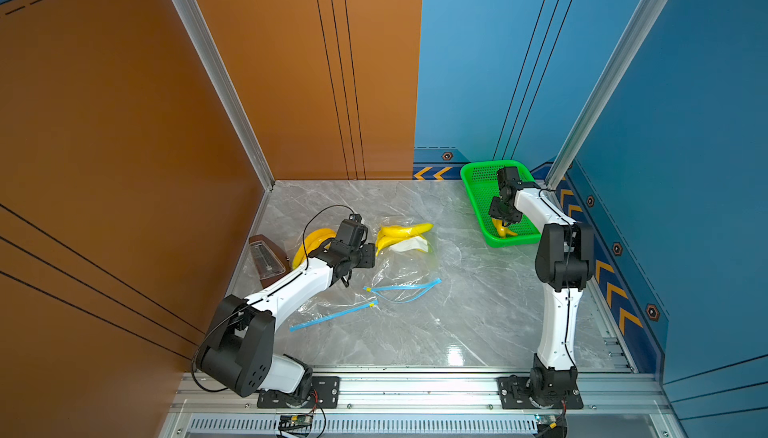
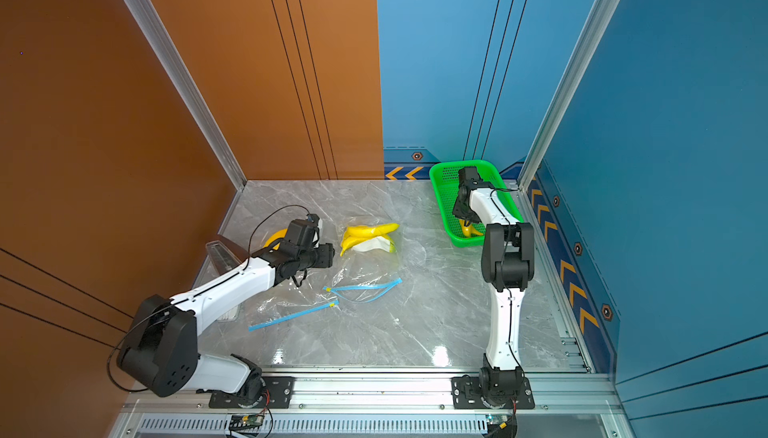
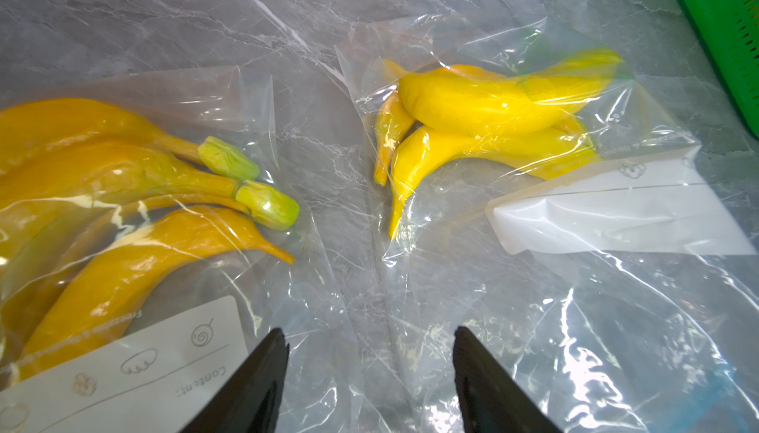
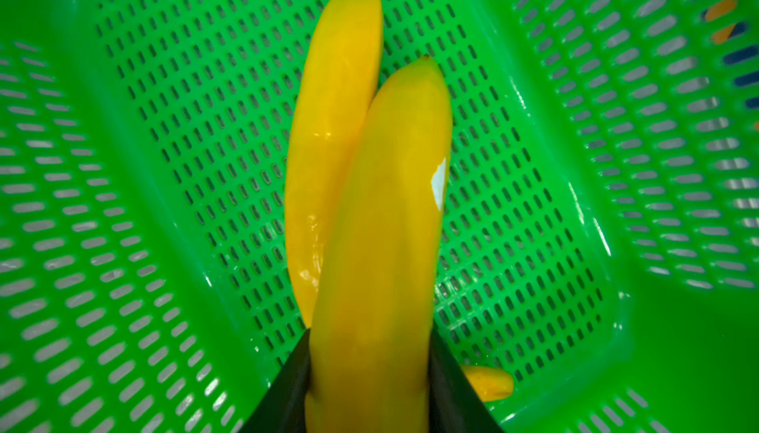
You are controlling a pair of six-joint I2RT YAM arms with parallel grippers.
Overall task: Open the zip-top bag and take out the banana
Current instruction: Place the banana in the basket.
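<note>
My right gripper point(image 4: 369, 338) is shut on a yellow banana point(image 4: 382, 213) and holds it low inside the green basket point(image 4: 164, 164) at the back right point(image 1: 473, 178). A second banana point(image 4: 332, 123) lies on the basket floor beside it. A clear zip-top bag point(image 1: 399, 267) with its blue zip strip gaping lies mid-table and holds a yellow banana bunch point(image 3: 484, 106). My left gripper point(image 3: 369, 334) hovers open over the plastic between this bag and another clear bag point(image 3: 254, 131) of bananas point(image 3: 102, 188); nothing is between its fingers.
The other bag's blue zip strip point(image 1: 332, 315) runs toward the table's front left. A clear box on a brown base point(image 1: 266, 259) sits against the left wall. The orange and blue walls close in the table on three sides.
</note>
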